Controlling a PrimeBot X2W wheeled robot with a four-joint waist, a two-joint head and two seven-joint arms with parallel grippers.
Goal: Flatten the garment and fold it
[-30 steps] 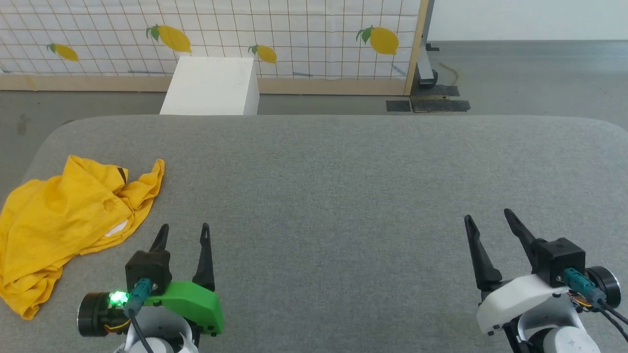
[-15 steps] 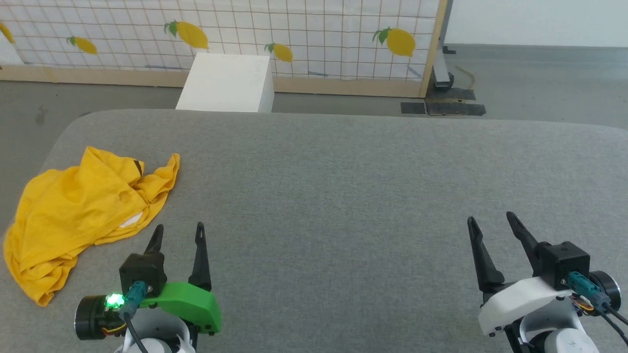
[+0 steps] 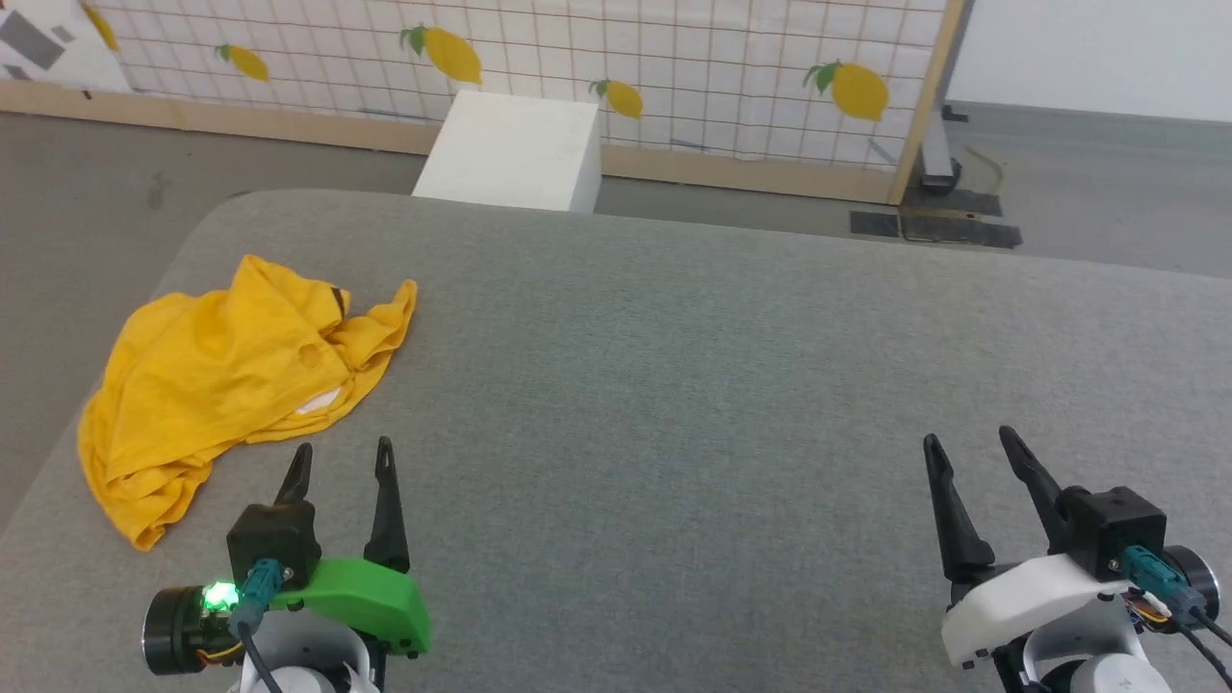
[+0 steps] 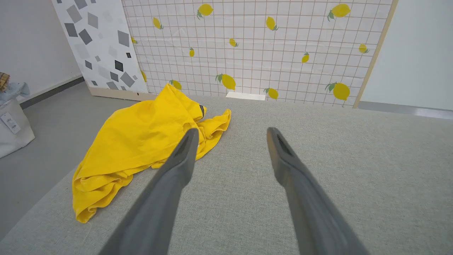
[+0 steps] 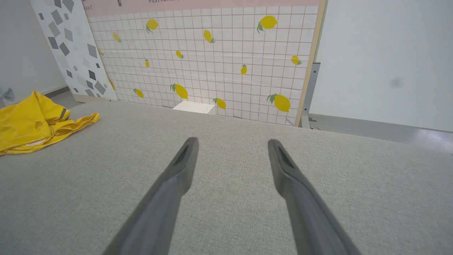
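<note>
1. Tabletop (image 3: 674, 366): grey cloth cover, rounded far corners; carries the shirt.
2. Screen (image 3: 674, 58): white grid printed with lemons, wooden frame; stands on the floor beyond the far edge.
3. Shirt (image 3: 221, 375): mustard yellow, crumpled in a heap, not flattened. Lies by the left edge, near the far left corner. A small white patch shows at its near hem and a dark mark in the folds at its far side.
4. Box (image 3: 510, 149): white, on the floor between the far edge and the screen.
5. Left tool (image 3: 344, 446): green-shelled wrist, at the near edge towards the left. Fingers spread wide, nothing between them; tips just short of the shirt's near hem, not touching.
6. Right tool (image 3: 969, 438): white-shelled wrist, at the near edge towards the right corner, well apart from the shirt. Fingers spread wide over bare cloth, holding nothing.
</note>
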